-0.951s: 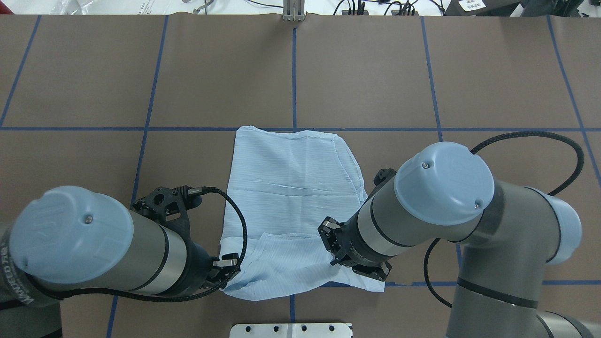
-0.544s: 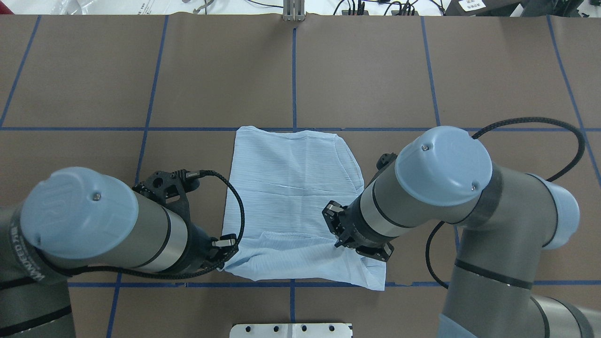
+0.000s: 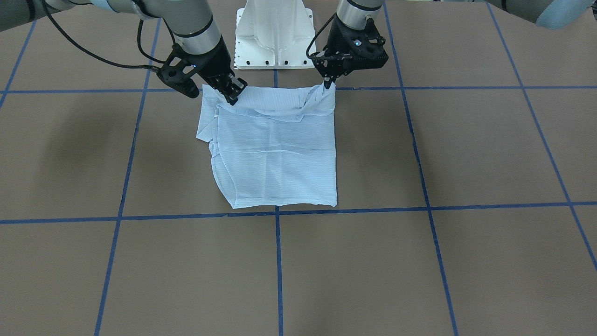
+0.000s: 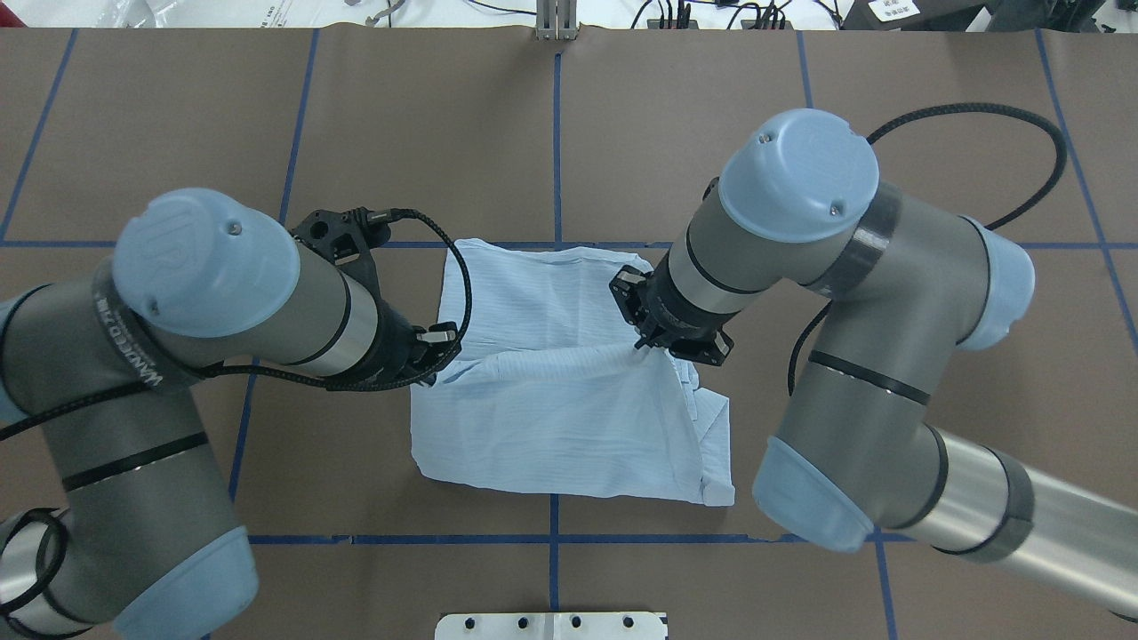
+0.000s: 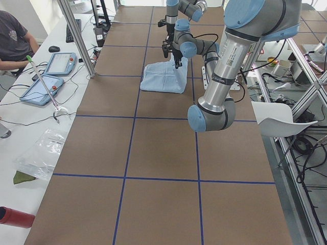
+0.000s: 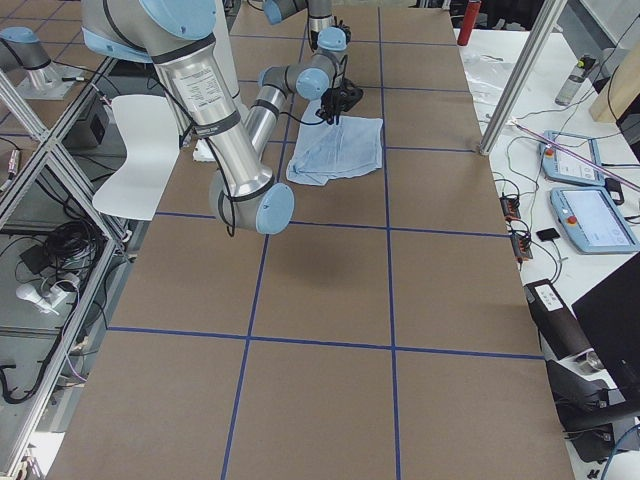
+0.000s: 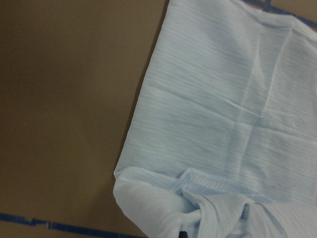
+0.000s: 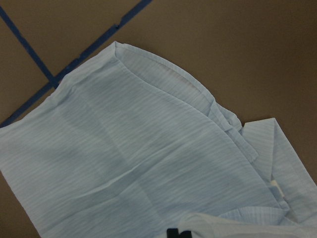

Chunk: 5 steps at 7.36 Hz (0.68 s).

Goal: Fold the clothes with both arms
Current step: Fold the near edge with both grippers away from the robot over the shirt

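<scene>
Right beside the robot, a white base plate sits at the 6 o'clock edge of the overhead view. Just beyond it, the pale blue shirt lies on the brown surface, with its near part held up off the surface in a sloping fold. The left claw, at the shirt's 9 o'clock side, is pinched closed on the fold's edge. The right claw, at about 3 o'clock, is likewise clamped tight on the fabric. Farther out, the rest of the shirt lies flat, and its far hem touches a blue tape line at 12 o'clock.
</scene>
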Motion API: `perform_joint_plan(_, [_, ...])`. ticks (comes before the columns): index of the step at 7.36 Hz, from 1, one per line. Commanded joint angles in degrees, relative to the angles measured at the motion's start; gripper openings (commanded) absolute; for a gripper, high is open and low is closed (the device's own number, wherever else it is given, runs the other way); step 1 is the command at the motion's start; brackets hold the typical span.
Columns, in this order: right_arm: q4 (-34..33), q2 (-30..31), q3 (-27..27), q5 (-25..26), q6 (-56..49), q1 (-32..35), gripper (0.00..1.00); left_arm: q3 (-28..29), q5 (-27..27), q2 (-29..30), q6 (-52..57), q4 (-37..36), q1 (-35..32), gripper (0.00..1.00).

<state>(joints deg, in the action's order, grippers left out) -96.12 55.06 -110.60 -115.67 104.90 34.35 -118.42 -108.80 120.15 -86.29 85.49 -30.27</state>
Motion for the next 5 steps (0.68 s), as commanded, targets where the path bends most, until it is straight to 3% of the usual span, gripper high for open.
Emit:
perform_joint_plan(1, [8.3,-2.2,10.4,-0.1,-2.6,3.9,0.0,8.8,0.0,1.6,2.5,7.6,-3.1,0.0])
perform_joint_plan(3, [9.0,-6.2,19.4,-0.1,-5.7,4.8,0.0,17.1,0.0,4.3,2.6,13.9,-5.5,0.0])
perform_joint_plan(5, [14.5,-7.9,26.4,-0.1,-5.8,5.1,0.0,23.8,0.0,6.5,5.1,18.8,-8.0,0.0])
